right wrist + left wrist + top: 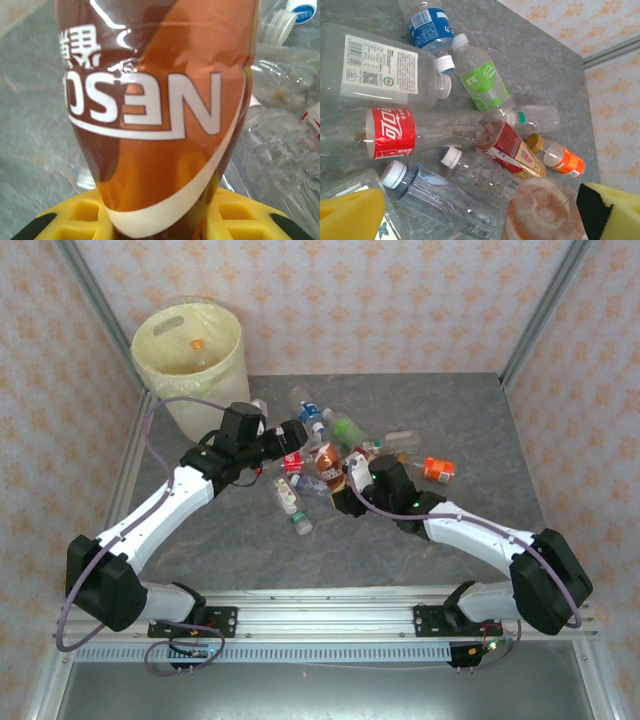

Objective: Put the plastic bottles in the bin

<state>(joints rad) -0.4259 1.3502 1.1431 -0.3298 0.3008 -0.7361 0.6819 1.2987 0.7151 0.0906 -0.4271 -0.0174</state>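
The right gripper (157, 222) is clenched on a brown Nescafé bottle (155, 115), its yellow pads (75, 220) pinching the body where it narrows below the lettering. That bottle sits to the right of the bin (190, 350) and nearer the arms' bases, at the edge of the pile of bottles (320, 455) on the grey table (450, 540). The left gripper (292, 438) hangs between the bin and that pile with its jaws spread wide, grasping nothing, above a Coca-Cola bottle (392, 132) and a green-labelled bottle (482, 82). The held bottle looks empty, so probably very light, with a thin wall that would dent under a hard squeeze (the label already shows creases). Its glossy sleeve is likely slippery, so the narrowed part seems the best place to hold, since the wider shoulder above would resist sliding through. I judge the bin's wide mouth forgiving for the drop.
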